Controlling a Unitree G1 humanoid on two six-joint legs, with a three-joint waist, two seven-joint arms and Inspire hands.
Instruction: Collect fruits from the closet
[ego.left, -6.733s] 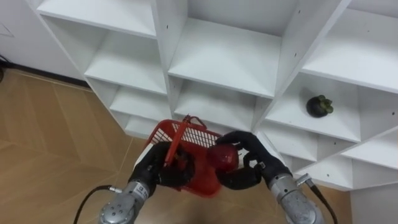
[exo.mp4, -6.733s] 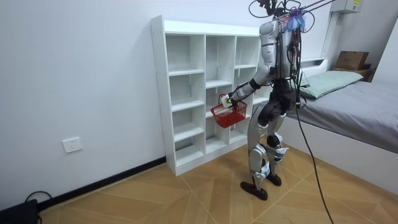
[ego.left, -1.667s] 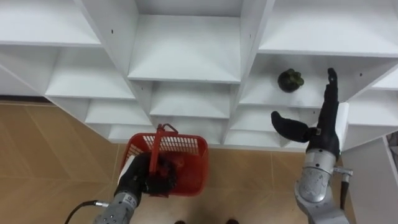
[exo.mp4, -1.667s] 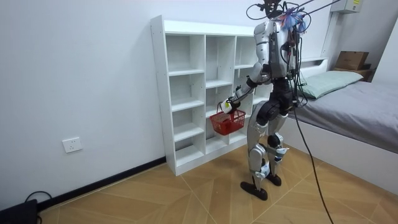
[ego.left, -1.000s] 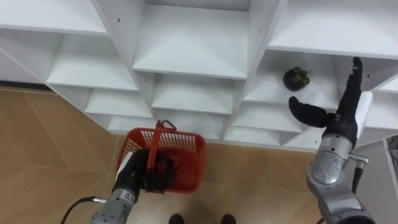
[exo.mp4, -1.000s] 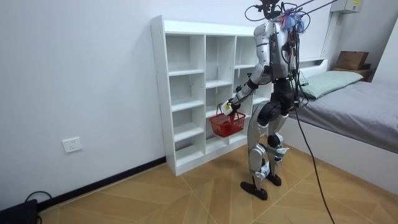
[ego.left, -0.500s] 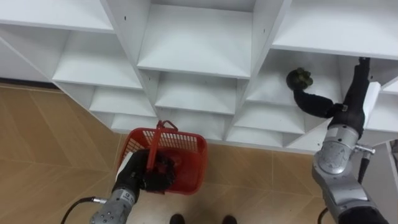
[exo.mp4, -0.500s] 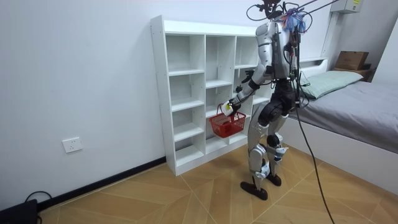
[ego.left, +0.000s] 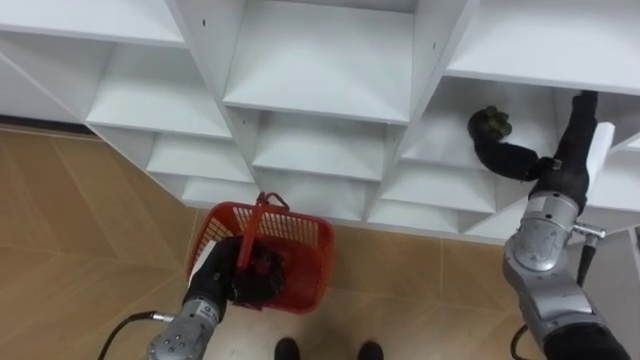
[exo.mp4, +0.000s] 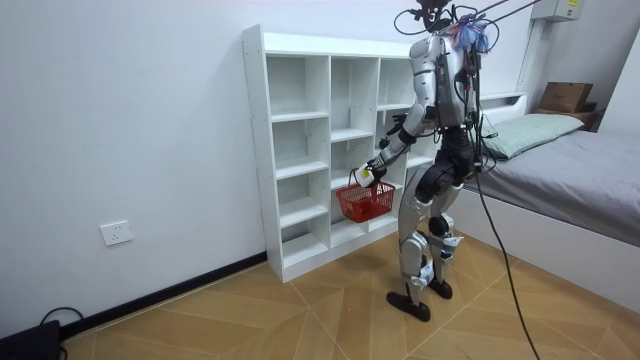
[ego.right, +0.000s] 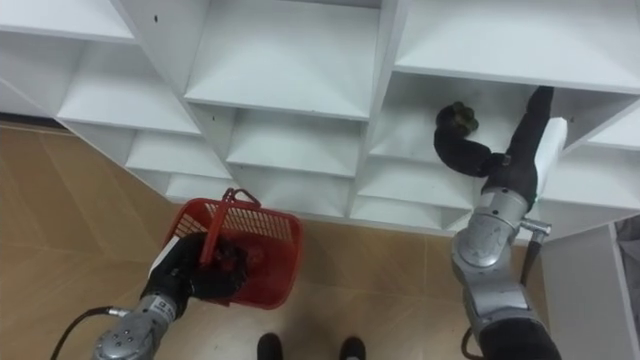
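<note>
One robot hand (ego.left: 558, 165) perhaps at fruit (ego.left: 491, 123)

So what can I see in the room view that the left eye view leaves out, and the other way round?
The room view adds the whole robot standing at the white shelf unit, a bed at the room view's right and a wall socket. The left eye view adds, close up, a dark fruit on a shelf with the open right robot hand reaching its thumb to it, and the left robot hand curled round the handle of the red basket. Both share the shelf unit, the basket and the wooden floor.
</note>
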